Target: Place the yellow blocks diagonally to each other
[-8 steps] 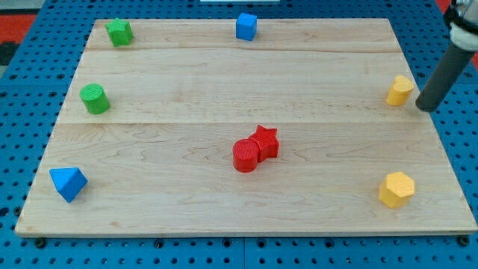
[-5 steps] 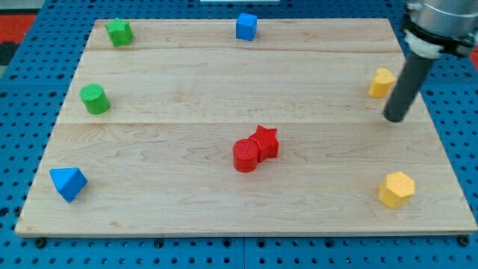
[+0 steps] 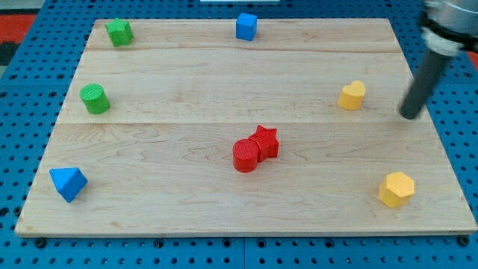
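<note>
a: where do we stand on the board [image 3: 224, 209]?

b: our tip [image 3: 409, 116] rests near the view's right edge, about mid-height. we carry no jaws at all, just the dark rod, so nothing is gripped.

a: and the yellow blocks?

b: we see two. the smaller yellow block [image 3: 352, 95] sits to the view's left of our tip, slightly higher, apart from it and not touching. the yellow hexagonal block [image 3: 396, 188] lies toward the view's bottom right corner, below our tip and well apart from it. the hexagonal one is lower and a little further right than the smaller one.

a: what else do we have around?

b: the red cylinder [image 3: 245, 156] and red star [image 3: 265, 140] touch each other near the middle, the star up and to the right. a blue cube [image 3: 246, 26] sits at the view's top centre. a green block [image 3: 119, 32] is at the top left; we cannot make out its shape. a green cylinder [image 3: 95, 99] lies below it on the left side, and a blue pyramid-like block [image 3: 68, 183] sits at the bottom left.
</note>
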Robot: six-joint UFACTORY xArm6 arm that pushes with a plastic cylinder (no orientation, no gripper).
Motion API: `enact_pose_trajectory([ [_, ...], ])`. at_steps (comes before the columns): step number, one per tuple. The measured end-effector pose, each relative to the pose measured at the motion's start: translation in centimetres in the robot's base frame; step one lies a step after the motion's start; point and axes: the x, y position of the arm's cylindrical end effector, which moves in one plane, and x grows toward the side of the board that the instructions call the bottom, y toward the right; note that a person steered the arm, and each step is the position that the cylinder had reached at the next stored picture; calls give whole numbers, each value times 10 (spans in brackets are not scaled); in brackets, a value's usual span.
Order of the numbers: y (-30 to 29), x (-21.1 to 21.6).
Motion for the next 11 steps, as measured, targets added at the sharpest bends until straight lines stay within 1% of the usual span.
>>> enact_pose_trajectory([
  [1,26,54],
  [2,28,111],
  [3,50,93],
  [4,22,126],
  [5,-13,140],
  [6,-58,118],
  [7,-84,121],
  [8,-86,157],
  [9,-119,112],
  [10,-114,79],
  [11,-100,80],
])
